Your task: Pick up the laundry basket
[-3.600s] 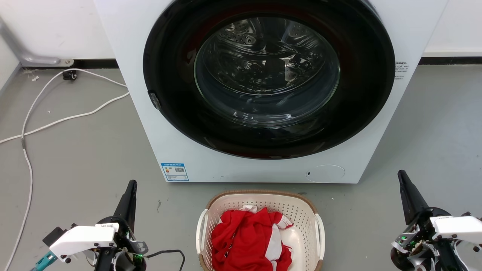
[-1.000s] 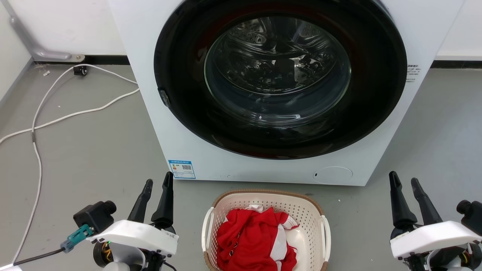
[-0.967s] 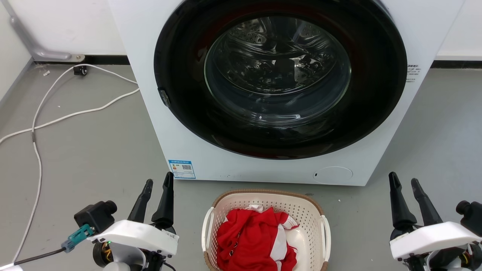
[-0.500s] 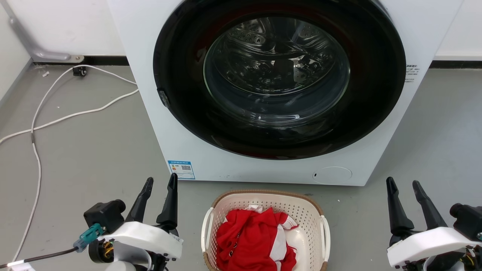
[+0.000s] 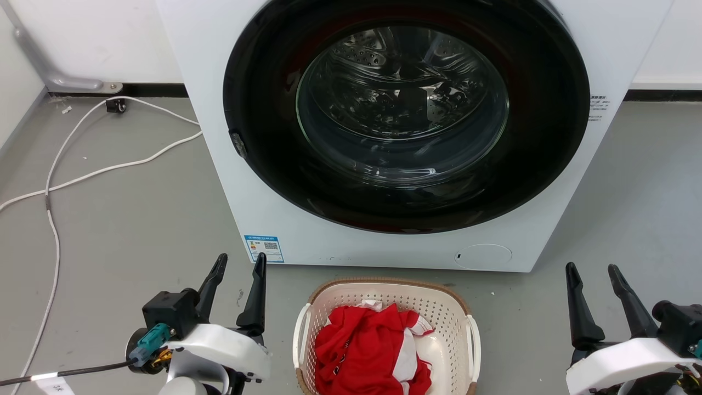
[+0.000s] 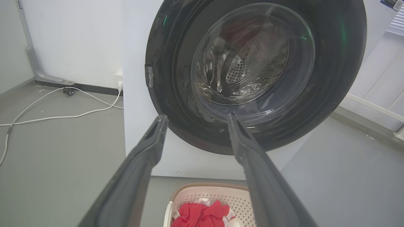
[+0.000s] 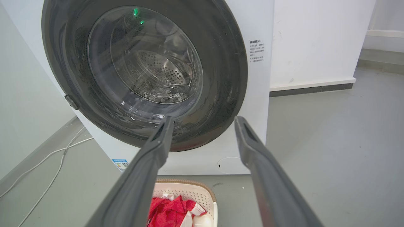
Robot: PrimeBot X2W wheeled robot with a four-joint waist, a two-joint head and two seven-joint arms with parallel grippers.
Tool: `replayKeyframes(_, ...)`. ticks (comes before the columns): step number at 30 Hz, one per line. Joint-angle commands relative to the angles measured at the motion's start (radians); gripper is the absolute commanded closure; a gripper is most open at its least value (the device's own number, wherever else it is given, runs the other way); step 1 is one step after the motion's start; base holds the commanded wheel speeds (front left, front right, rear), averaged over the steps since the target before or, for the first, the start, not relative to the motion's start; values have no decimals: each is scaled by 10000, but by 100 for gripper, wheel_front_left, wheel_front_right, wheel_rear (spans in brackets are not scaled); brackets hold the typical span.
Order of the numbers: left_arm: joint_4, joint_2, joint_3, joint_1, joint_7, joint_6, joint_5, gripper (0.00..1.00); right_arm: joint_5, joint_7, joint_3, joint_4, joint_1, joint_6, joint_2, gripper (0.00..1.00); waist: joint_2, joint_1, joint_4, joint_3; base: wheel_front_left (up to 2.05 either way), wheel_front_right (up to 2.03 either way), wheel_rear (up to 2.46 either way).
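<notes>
- Looking down from the head camera: the laundry basket [image 5: 386, 281] stands on the grey floor [image 5: 126, 230], just in front of the washing machine [image 5: 219, 137] and below its round dark door [image 5: 403, 104]. A red and white garment [image 5: 362, 351] lies inside the basket. The left gripper [image 5: 241, 257] hovers to the basket's left, its fingers spread moderately wide and holding nothing. The right gripper [image 5: 592, 267] hovers well apart from the basket on its right, its fingers equally spread and empty. Neither gripper touches the basket or its white side handles. A white cable [image 5: 109, 170] trails across the floor from the back wall on the left.
- Left wrist view: the two fingers of the left gripper [image 6: 197, 116] diverge with a clear gap between them, pointing at the lower part of the machine door [image 6: 252, 63]. The basket [image 6: 208, 186] sits low between the fingers, on the floor against the foot of the machine.
- Right wrist view: the right gripper [image 7: 204, 119] likewise shows parted, empty fingers aimed at the machine's lower front. The basket [image 7: 189, 192] lies beneath the left-hand finger, with the red cloth [image 7: 167, 208] inside it.
</notes>
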Motion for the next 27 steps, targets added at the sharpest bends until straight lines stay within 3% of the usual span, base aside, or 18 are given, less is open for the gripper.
replayKeyframes(1, -31, 69, -28, -208, -87, 22, 195, 0, -208, -12, -13, -144, 56, 17, -5, 0, 0, 0, 0, 1, 0, 0, 0)
replayKeyframes(27, 385, 78, -298, -287, -607, 13, 2027, 0, -1262, -262, -218, -167, 471, 11, 0, 0, 0, 0, -25, -25, 0, 0, 0)
